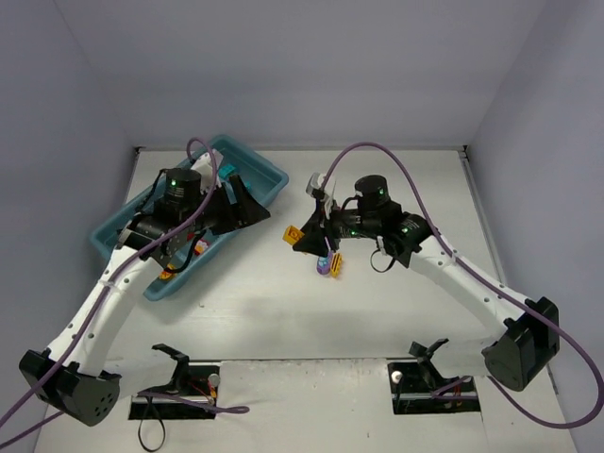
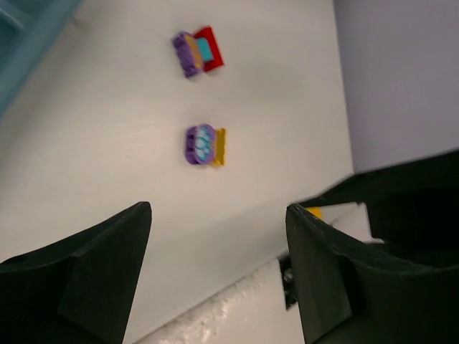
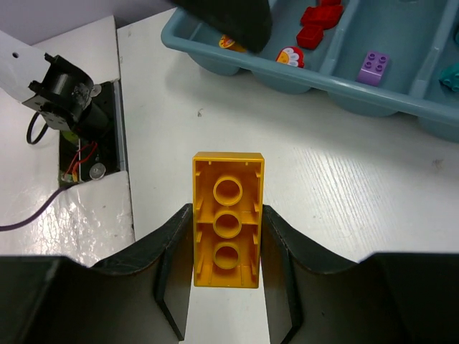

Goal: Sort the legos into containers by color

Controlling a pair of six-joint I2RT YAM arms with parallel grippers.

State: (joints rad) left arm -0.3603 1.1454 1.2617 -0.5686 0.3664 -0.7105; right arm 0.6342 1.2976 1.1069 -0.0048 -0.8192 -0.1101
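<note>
1. The right tool (image 3: 228, 236) is gripping an orange-yellow lego (image 3: 227, 208) over the white bench (image 3: 358, 186), near the teal tray (image 3: 287, 79).
2. The left tool (image 2: 219, 236) is hanging with its jaws wide apart, gripping nothing.
3. Red legos (image 3: 315, 25) and a purple lego (image 3: 374, 67) are lying in separate tray compartments.

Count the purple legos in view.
3. One purple lego lies in the tray; two sit on the table, one against a red piece, one against a yellow piece. More may be hidden in the tray.
</note>
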